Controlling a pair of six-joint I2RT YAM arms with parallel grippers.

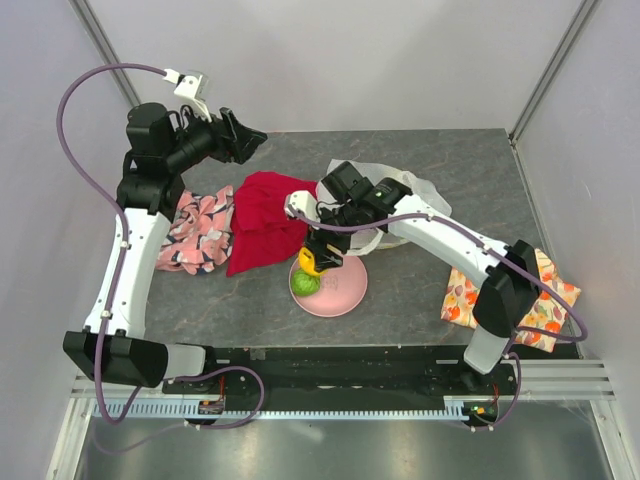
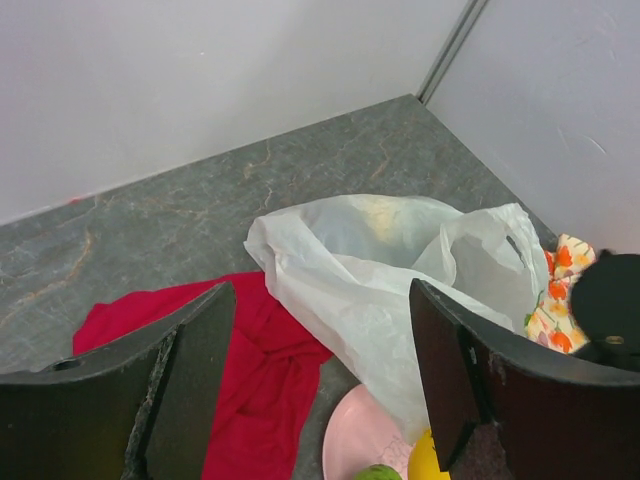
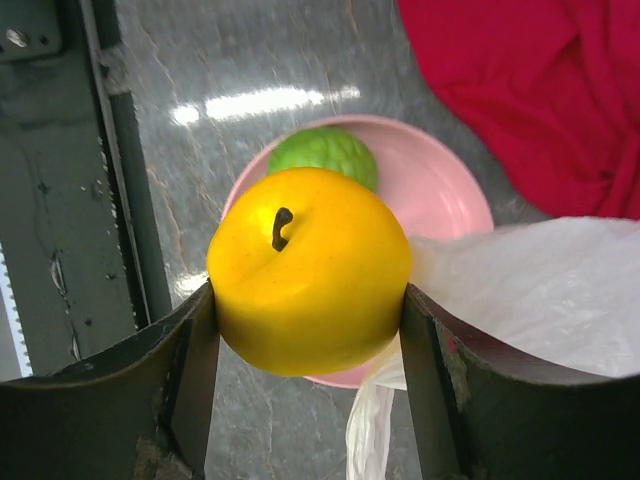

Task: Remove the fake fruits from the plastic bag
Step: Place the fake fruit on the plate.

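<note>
Starting from the grey bench [image 1: 430, 160], which carries everything, the plastic bag [image 2: 370, 270] lies crumpled and open well in front of the left jaws, which stand wide and hold nothing. A pale yellow shape shows through its film, so I judge that at least one more fruit is inside. The red cloth [image 1: 265, 215] lies below and in front of the left jaws, touching the bag, and it lies beyond the right jaws too. The pink plate [image 3: 450, 200] is directly under the right jaws, which are closed on the yellow fruit [image 3: 310, 270], one jaw on each flank, the stem toward the camera. The green fruit [image 3: 322, 155] sits already on the plate, just beyond the held one. The step in hand, I think, is to put the yellow fruit down on the plate. The next move calls for a descent to the bare pink part beside the green fruit, then an opening of the jaws. Room is tight: the film of the bag lies against one of the right jaws and over part of the plate rim, so it may drag, and a round fruit may roll off the low rim.
</note>
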